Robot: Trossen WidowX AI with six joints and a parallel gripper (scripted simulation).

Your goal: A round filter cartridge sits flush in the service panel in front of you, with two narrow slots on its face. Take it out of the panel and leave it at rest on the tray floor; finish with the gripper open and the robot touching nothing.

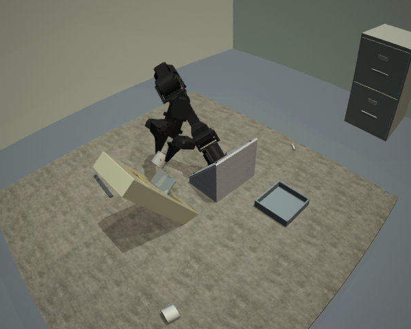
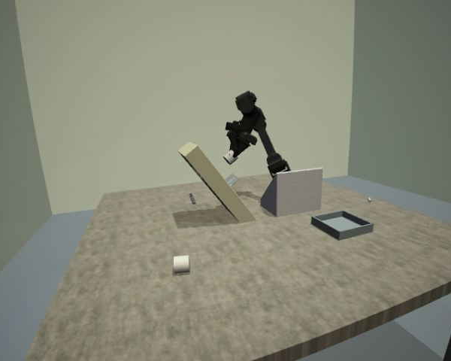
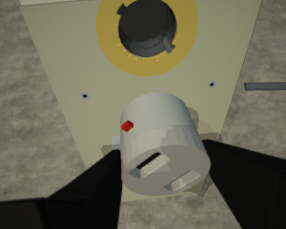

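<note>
The white round filter cartridge (image 1: 159, 160) (image 2: 230, 157) (image 3: 157, 129) has two slots on its face and a red mark on its side. My gripper (image 1: 162, 156) (image 2: 232, 153) (image 3: 161, 152) is shut on it, one finger on each side, and holds it in the air off the panel's face. The cream service panel (image 1: 156, 199) (image 2: 222, 190) (image 3: 52, 43) leans at a slant. Its round dark socket (image 3: 148, 29) stands empty inside a yellow ring (image 3: 107, 35). The grey-blue tray (image 1: 282, 203) (image 2: 342, 224) is empty, on the table right of the panel.
A grey upright wedge-shaped block (image 1: 235, 170) (image 2: 298, 192) stands between the panel and the tray, by the arm's base. A pale ledge (image 1: 163, 181) (image 2: 232, 179) juts from the panel. A dark bar (image 1: 103, 186) (image 2: 192, 198) (image 3: 272, 86) and a white cylinder (image 1: 170, 313) (image 2: 181, 264) lie on the table.
</note>
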